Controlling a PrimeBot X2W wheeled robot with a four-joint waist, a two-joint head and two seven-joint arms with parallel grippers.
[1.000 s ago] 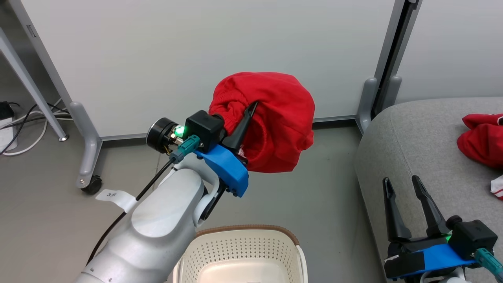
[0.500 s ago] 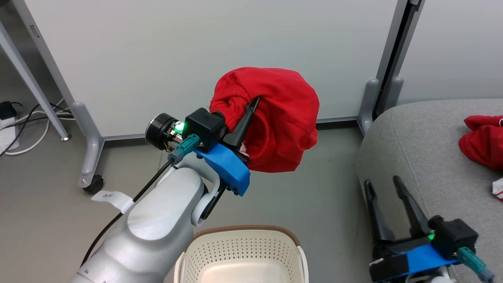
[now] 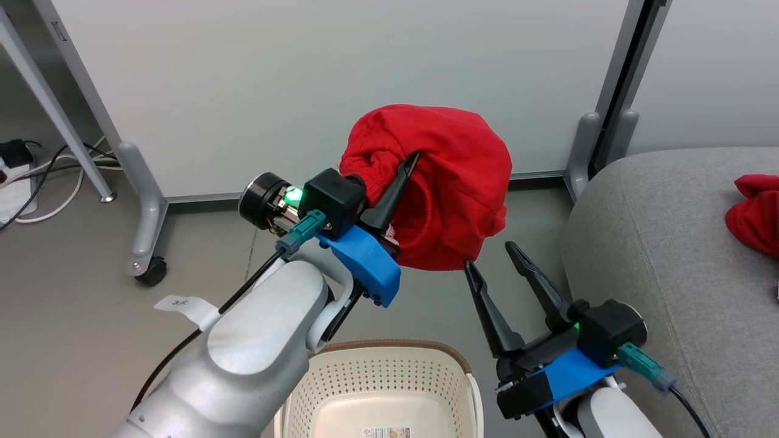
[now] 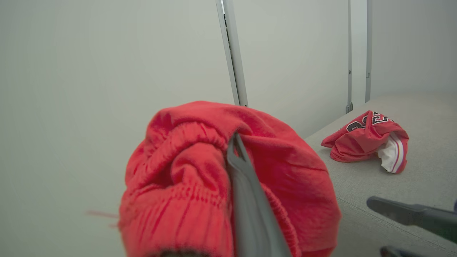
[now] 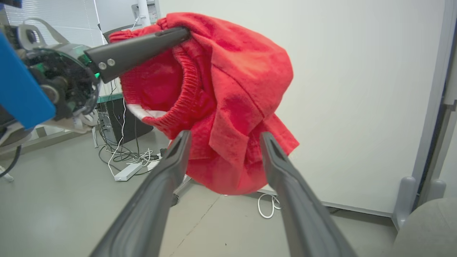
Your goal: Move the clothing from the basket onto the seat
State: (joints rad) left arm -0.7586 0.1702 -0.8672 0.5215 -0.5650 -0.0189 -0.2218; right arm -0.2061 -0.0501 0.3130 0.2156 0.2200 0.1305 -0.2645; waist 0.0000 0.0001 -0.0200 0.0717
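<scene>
Head view: one pair of red shorts (image 3: 453, 164) hangs at the centre of the frame, pinched by the left gripper (image 3: 409, 167).
Two garments, two grippers, one basket and one seat are in the frame. The left gripper is clamped tight on the shorts' elastic waist. The right gripper (image 3: 490, 255), at lower right, is spread wide and holds nothing; its tips are just under the shorts' lower edge, and I cannot tell whether they touch. The one red jersey (image 3: 754, 213) lies on the grey seat (image 3: 657, 243) at the right edge. The one cream basket (image 3: 389, 350) sits at bottom centre.
</scene>
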